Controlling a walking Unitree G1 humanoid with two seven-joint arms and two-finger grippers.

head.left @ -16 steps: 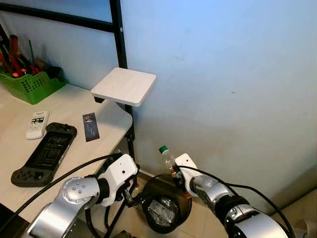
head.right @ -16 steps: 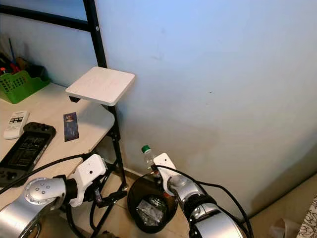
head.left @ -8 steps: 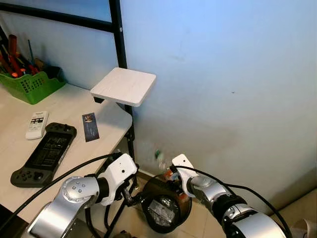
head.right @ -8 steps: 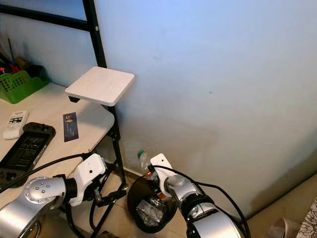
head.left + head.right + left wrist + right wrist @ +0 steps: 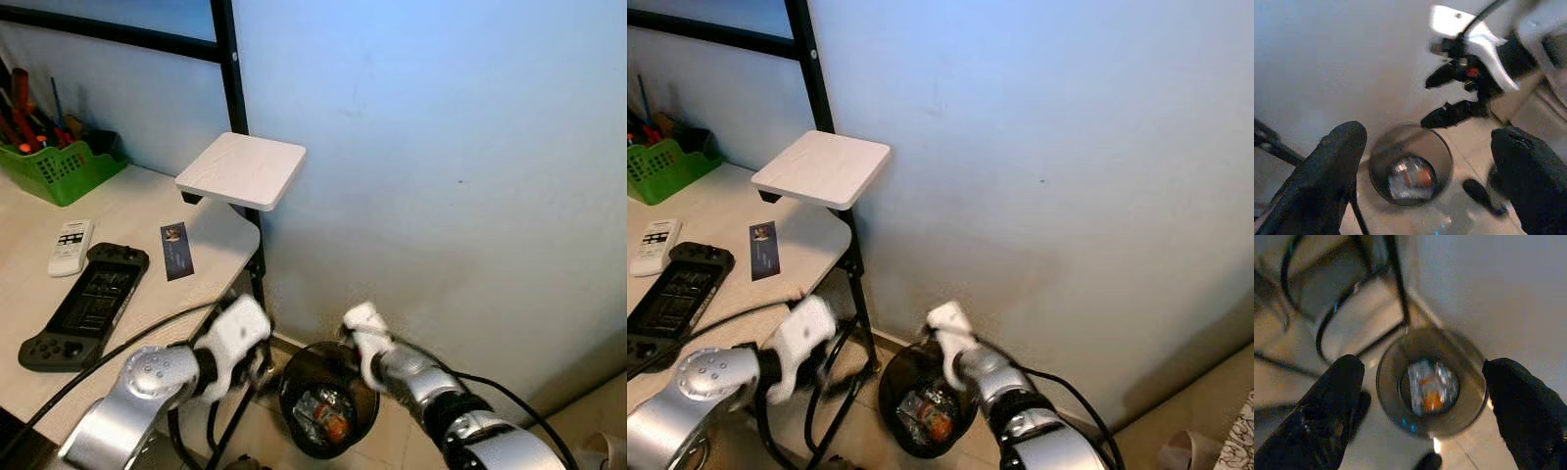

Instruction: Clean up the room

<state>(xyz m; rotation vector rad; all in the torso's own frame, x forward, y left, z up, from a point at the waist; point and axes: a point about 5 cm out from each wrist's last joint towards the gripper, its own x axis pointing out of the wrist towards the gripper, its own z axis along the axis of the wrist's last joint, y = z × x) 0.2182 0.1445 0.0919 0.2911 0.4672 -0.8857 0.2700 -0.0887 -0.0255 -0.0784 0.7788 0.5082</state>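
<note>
Two grippers above black bin (image 5: 323,411), landmark on floor by wall. Right gripper (image 5: 1435,416) directly over bin mouth, fingers spread wide, nothing between them. Left gripper (image 5: 1425,171) beside bin, on desk side, fingers also apart, empty. Inside bin: crumpled clear item with orange patch (image 5: 1431,392), probably bottle, view blurred. Judgement: this piece of trash is disposed. Left to do: remote (image 5: 69,247), game controller (image 5: 83,305) and card (image 5: 176,251) on desk (image 5: 29,377), up-left of bin.
</note>
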